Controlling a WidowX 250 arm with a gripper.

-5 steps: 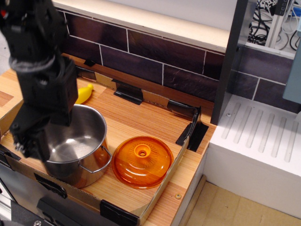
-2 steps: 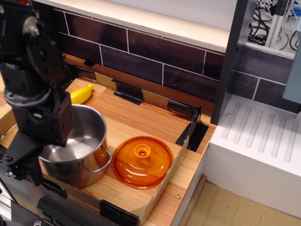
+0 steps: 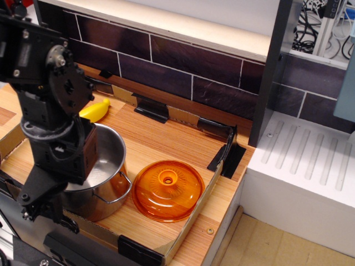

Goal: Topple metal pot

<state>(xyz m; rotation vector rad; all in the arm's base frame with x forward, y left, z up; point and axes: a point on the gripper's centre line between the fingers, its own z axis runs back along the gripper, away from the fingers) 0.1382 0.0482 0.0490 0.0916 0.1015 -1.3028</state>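
Single view, overhead and oblique. One metal pot [image 3: 105, 177]: shiny steel cylinder standing upright on the wooden tray [image 3: 161, 138], mouth up, long axis vertical; one wire loop handle [image 3: 117, 191] shows on its near side, pointing toward the orange lid. One gripper [image 3: 41, 208]: black, at the end of a bulky black arm that covers the pot's left half; the fingers [image 3: 33, 194] hang low at the pot's left front edge, and whether they are spread or closed, or touch the pot, cannot be told because the arm hides them. One translucent orange domed lid [image 3: 167, 189]: knob up, flat on the tray, to the far side of the pot from the fingers, just beside the pot. One yellow banana [image 3: 95, 110]: behind the pot, above the fingers in the frame, partly hidden by the arm.
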